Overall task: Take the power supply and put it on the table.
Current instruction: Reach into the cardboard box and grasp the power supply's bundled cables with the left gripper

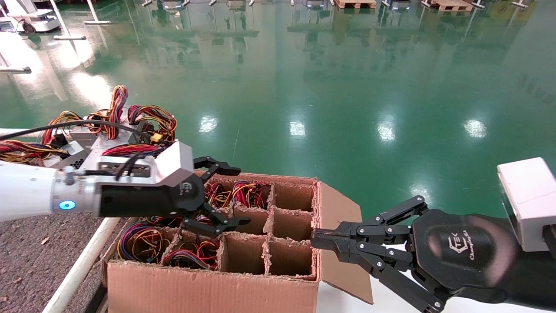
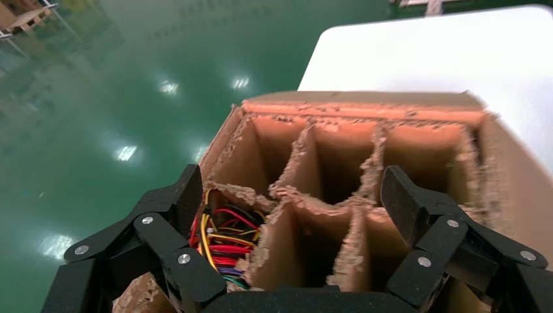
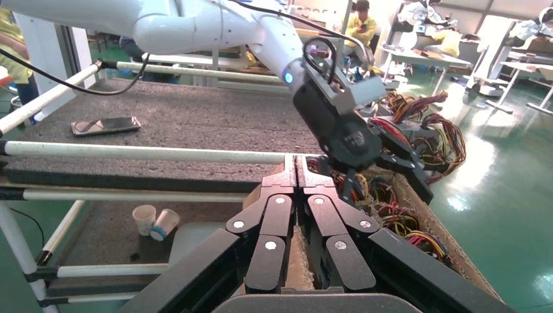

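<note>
Left tool (image 1: 221, 195) hovers wide over the cardboard box (image 1: 243, 261); right tool (image 1: 317, 239) sits pinched narrow beside it. Only the right wrist view shows a phone (image 3: 104, 125) on the tabletop (image 3: 182, 124).

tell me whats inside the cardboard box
The cardboard box has divider cells. Those on the robot's left hold coloured wire bundles; those on its right look empty. The power supply bodies under the wires are hidden. The left end effector hovers open above.
</note>
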You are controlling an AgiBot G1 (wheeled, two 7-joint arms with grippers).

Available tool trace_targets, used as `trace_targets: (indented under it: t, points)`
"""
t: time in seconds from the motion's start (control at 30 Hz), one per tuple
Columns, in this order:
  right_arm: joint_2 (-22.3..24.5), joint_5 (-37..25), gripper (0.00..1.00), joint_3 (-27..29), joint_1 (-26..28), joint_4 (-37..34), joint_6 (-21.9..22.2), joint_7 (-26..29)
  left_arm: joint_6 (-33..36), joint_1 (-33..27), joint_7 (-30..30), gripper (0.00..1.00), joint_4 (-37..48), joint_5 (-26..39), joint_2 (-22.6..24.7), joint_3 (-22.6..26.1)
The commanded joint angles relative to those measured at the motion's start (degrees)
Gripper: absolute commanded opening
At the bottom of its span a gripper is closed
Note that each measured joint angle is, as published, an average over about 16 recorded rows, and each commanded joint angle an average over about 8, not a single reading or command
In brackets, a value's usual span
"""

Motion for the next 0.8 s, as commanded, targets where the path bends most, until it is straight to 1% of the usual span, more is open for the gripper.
trace_targets:
  t: [0.03, 0.2, 0.37, 0.53, 0.57, 0.8]
  points:
    - [0.00, 0.00, 1.00, 0.00, 0.00, 0.00, 0.00, 0.00, -0.51, -1.35, 2.29, 1.00, 3.86, 1.08, 1.78, 0.56]
    - [0.00, 0.01, 1.00, -0.01, 0.00, 0.00, 0.00, 0.00, -7.22, -3.65, 6.23, 1.00, 10.72, 3.64, 5.00, 1.54]
    - [0.01, 0.01, 1.00, -0.02, 0.00, 0.00, 0.01, -0.01, -14.27, -4.58, 7.93, 1.00, 15.81, 4.29, 7.89, 1.48]
    - [0.01, 0.01, 1.00, -0.02, 0.01, 0.00, 0.01, -0.01, -16.99, -4.61, 8.64, 1.00, 18.91, 3.39, 10.23, 0.78]
    - [0.01, 0.02, 1.00, -0.02, 0.01, 0.00, 0.01, -0.01, -17.18, -4.58, 8.87, 0.96, 19.32, 3.31, 10.59, 0.72]
    - [0.01, 0.02, 1.00, -0.03, 0.01, 0.00, 0.01, -0.02, -18.08, -4.20, 10.55, 0.09, 21.56, 3.51, 11.93, 0.86]
